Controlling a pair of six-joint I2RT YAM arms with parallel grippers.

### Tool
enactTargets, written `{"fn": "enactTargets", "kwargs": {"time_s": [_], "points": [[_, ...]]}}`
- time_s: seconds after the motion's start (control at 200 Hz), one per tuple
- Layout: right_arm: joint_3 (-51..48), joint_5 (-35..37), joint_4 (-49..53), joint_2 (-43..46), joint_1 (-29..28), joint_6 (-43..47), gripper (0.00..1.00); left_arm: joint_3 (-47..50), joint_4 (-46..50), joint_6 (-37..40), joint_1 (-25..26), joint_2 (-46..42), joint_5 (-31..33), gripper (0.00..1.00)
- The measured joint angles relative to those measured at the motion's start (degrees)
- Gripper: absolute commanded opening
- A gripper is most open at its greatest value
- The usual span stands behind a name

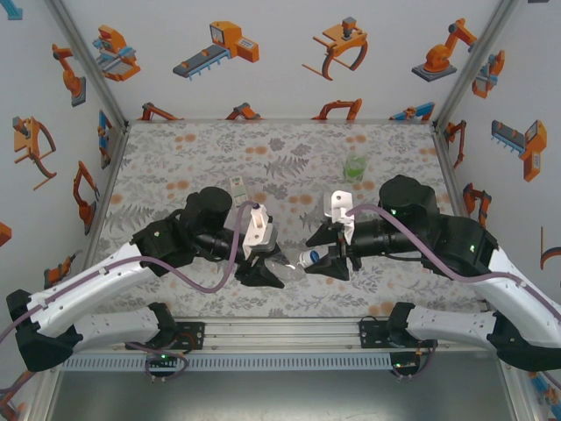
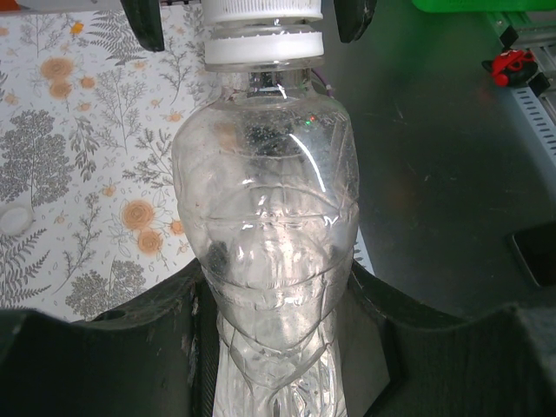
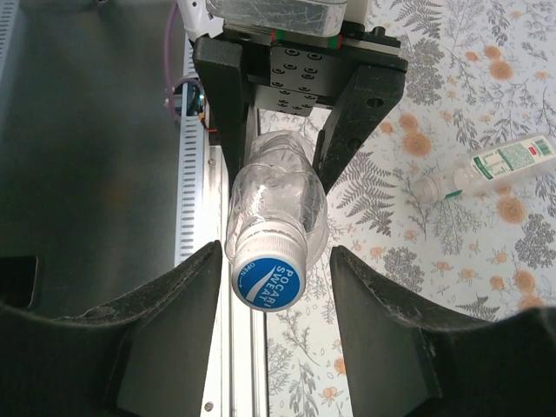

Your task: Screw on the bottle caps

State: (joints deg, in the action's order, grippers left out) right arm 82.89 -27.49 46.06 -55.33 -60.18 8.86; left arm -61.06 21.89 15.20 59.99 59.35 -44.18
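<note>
Left hand (image 1: 263, 272) clamped bottle (image 2: 261, 200) horizontal, lower centre of frame, as anchor. Right hand (image 1: 331, 261) half-open, astride cap (image 3: 268, 276), gaps both sides; apparently aligned for twisting.

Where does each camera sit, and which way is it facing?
Top external: high behind both arms, looking down on the table; both show.
Left wrist: looks along the plain bottle to its cap; left tool's fingers grip the bottle.
Right wrist: faces the cap end-on; right tool's fingers flank it.
Shared: both wrist views show that bottle and cap.
</note>
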Motion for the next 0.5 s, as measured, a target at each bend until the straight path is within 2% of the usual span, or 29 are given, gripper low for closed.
{"fn": "enactTargets", "kwargs": {"time_s": [0.501], "points": [[0.26,0.02,1.11,1.07,0.0,-0.02,0.51,2.05,-0.07,0.0,0.0,-2.25,0.2,0.0]]}}
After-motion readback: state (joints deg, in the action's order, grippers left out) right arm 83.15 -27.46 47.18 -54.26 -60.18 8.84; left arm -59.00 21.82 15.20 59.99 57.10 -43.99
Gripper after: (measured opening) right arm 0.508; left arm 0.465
